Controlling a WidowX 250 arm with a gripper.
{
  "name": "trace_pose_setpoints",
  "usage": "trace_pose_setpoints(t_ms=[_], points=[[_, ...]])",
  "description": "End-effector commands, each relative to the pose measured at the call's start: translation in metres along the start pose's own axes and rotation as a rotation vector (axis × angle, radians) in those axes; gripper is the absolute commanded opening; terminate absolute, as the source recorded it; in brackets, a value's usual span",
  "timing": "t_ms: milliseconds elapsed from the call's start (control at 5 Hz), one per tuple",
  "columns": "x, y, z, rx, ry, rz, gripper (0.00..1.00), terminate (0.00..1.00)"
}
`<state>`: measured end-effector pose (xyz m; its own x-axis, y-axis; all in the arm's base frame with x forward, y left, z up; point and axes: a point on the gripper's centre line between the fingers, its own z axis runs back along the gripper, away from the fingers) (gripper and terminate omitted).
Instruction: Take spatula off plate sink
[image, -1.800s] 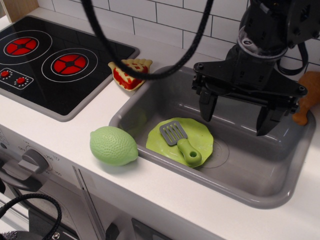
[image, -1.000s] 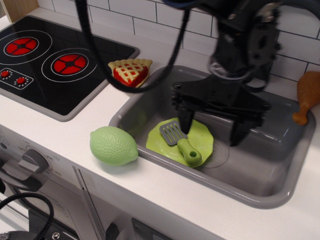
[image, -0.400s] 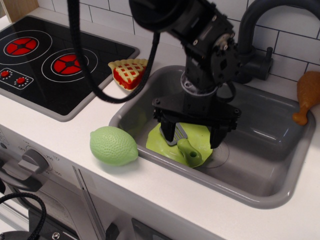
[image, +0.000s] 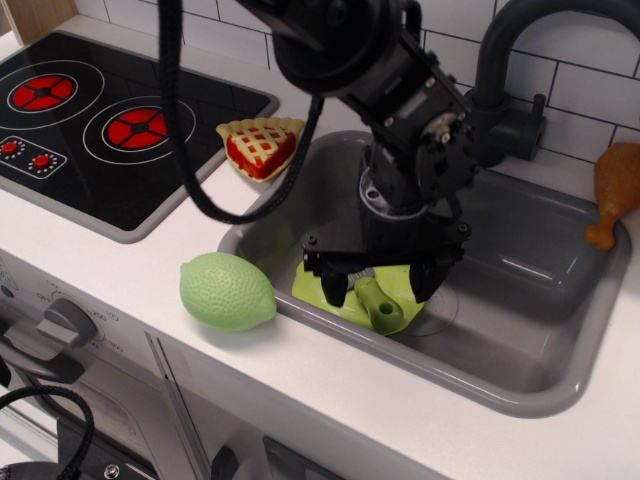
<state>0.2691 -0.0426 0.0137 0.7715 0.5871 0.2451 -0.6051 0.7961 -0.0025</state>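
Spatula (image: 376, 303) lies right under me, in the middle of the frame, on the plate (image: 312, 287). My gripper (image: 378, 283) hangs low over it with my two fingers spread apart, one on the left side of the handle and one on the right side. I am not holding anything yet. The green handle pokes out between my fingers and points toward the lower right. The dark blade end is mostly hidden under me, so the spatula's long way seems to run from the upper left down to the lower right. I cannot tell if my fingers (image: 333, 286) touch the plate.

I think the next thing to do is squeeze across the fat handle and then lift.

The plate sits inside the sink (image: 520, 330), near its left front wall. Only the plate and the spatula are in the sink, as far as I can see. The tap (image: 505, 60) stands at the back, in the upper right.

On the counter, a lemon (image: 226, 291) sits just left of the sink. A pie slice (image: 260, 146) sits higher up, by the stove (image: 100, 130). A brown toy (image: 615, 195) lies at the right edge.
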Motion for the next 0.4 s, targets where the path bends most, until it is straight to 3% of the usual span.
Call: trace_pose_setpoints(t_ms=[0, 200], points=[[0.0062, -0.0017, -0.0058, -0.009, 0.032, 0.109, 1.0, 0.0], [0.0036, -0.003, -0.0136, -0.004, 0.039, 0.107, 1.0, 0.0]])
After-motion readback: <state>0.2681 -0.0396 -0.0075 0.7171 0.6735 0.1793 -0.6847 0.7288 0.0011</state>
